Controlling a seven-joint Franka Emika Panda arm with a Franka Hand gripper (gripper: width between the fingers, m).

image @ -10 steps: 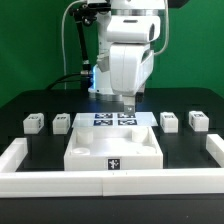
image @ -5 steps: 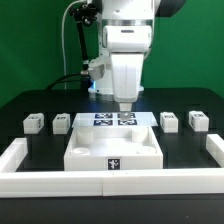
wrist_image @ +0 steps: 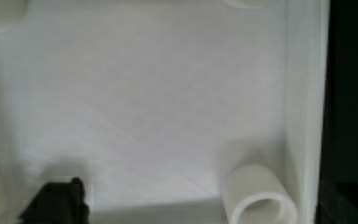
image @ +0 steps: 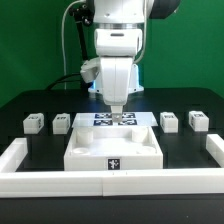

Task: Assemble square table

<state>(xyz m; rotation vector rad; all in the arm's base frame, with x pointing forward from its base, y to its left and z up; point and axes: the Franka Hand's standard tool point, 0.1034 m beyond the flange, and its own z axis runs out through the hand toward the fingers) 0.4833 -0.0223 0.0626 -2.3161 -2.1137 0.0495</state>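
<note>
The square table's top is a white slab lying flat in the middle, with raised corners and a black-and-white tag on its front edge. Two short white leg blocks lie on the exterior view's left, and two more on its right. My gripper hangs over the slab's far edge, open and holding nothing. The wrist view shows the slab's white surface, a round corner socket and my gripper, with one dark finger beside the socket.
The marker board lies just behind the slab, under the gripper. A long white rail borders the black table at the front and turns up both sides.
The arm has swung toward the exterior view's left and come down, bringing the gripper closer to the slab's far edge. The jaws stay wide. No part has moved.
</note>
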